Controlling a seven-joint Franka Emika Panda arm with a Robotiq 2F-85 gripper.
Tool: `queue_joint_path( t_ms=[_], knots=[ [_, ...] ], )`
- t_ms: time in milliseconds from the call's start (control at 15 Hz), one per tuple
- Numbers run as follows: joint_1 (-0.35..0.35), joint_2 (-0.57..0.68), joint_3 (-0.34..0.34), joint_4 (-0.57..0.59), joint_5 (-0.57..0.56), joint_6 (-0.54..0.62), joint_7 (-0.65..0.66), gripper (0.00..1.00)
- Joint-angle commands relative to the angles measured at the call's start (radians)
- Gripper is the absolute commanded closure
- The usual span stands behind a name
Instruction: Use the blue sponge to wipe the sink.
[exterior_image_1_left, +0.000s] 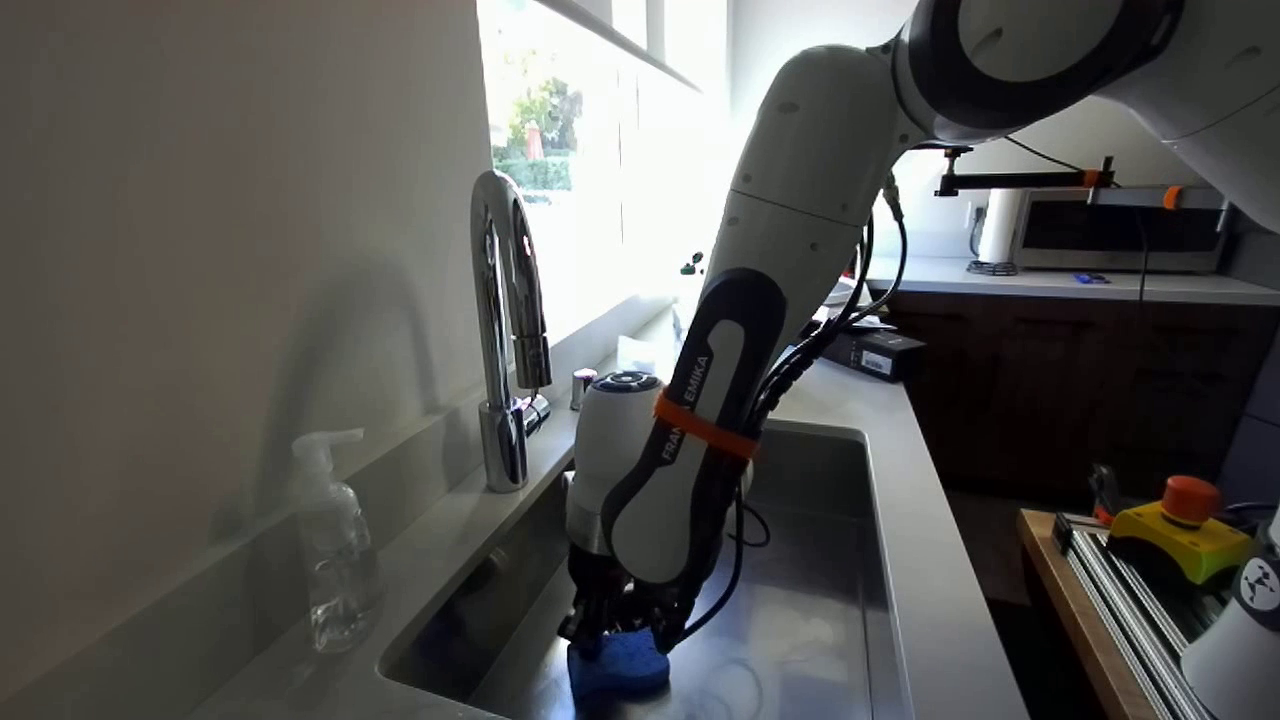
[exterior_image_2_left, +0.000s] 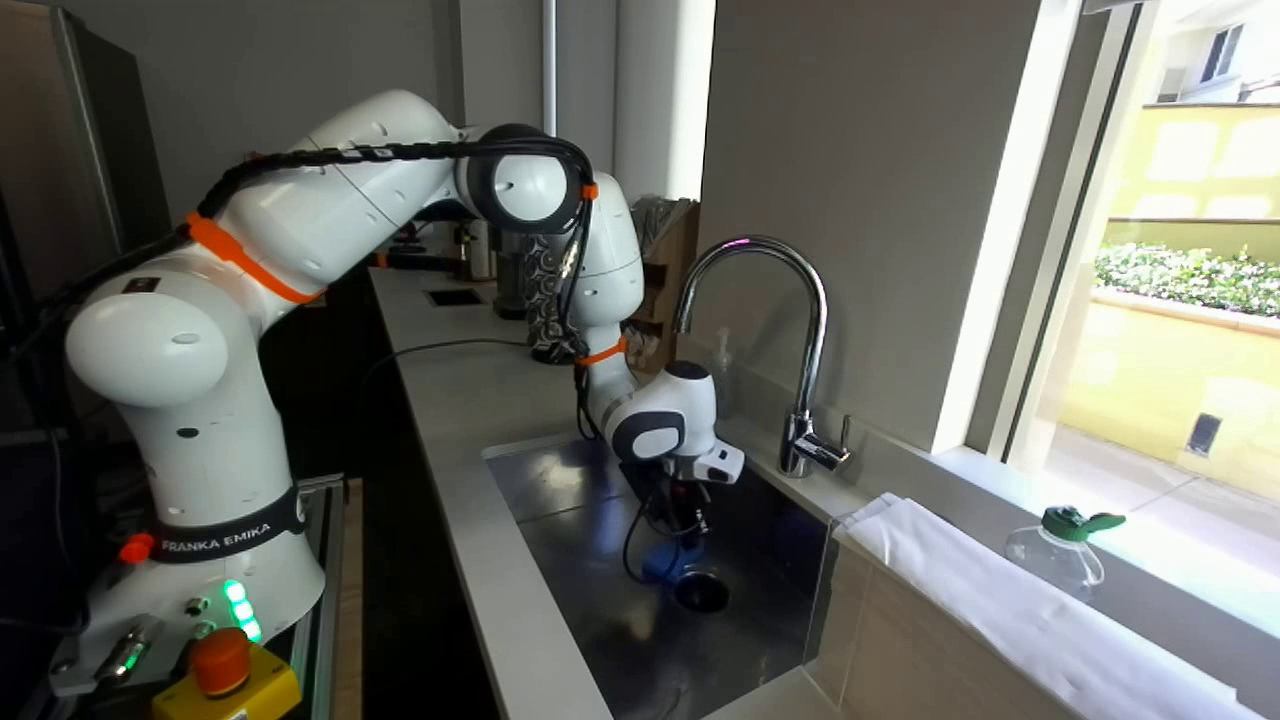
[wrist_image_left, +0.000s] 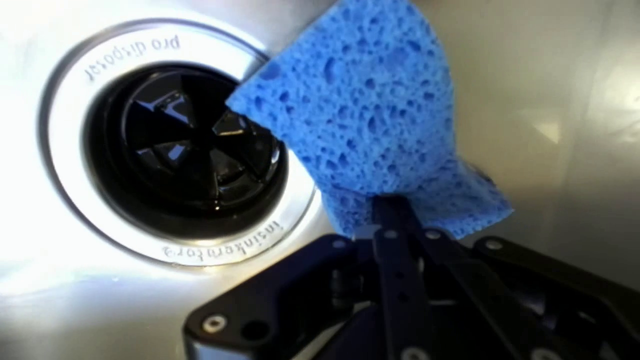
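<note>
1. Gripper (wrist_image_left: 394, 207), black, one; enters the wrist view from the bottom edge, its fingers drawn together and pinching the blue sponge
2. Blue sponge (wrist_image_left: 370, 95), porous, one; caught between the fingertips and creased where they bite, a flap spreading to either side, the broad body projecting past the tips toward the top of the wrist view
3. The same sponge in both exterior views: directly beneath the gripper, low inside the sink (exterior_image_1_left: 820, 600); whether its underside presses on the basin floor cannot be told for certain
4. Drain (wrist_image_left: 185, 145), round, dark opening within a lettered metal rim; the sponge is just beside it, one corner overlapping rim and opening as seen in the wrist view
5. Sink, stainless steel, rectangular, let into a pale counter (exterior_image_1_left: 930, 580); floor marked by bright glare
6. Faucet (exterior_image_2_left: 816, 330), chrome, tall, arched; upright on the wall side of the sink
7. Arm (exterior_image_1_left: 810, 130), white, jointed; reaches across the counter and bends down into the basin
8. Pump bottle (exterior_image_1_left: 340, 580), clear, upright beside the sink on the faucet side
9. Green-capped bottle (exterior_image_2_left: 1060, 555), clear, on the window ledge (exterior_image_2_left: 1190, 620), just beside a folded white sheet (exterior_image_2_left: 1000, 600)
10. Yellow box with red button (exterior_image_1_left: 1180, 530), near the arm's base in both exterior views
</note>
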Motion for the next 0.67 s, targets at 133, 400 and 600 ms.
queue_joint_path(
  t_ms=[133, 400, 600],
  knots=[
    [0.082, -0.004, -0.095, -0.047, -0.039, 0.018, 0.038, 1.0],
    [0.072, 0.008, -0.131, -0.01, -0.019, 0.016, 0.074, 1.0],
    [0.052, 0.024, -0.139, 0.03, -0.002, 0.013, 0.105, 1.0]
  ],
)
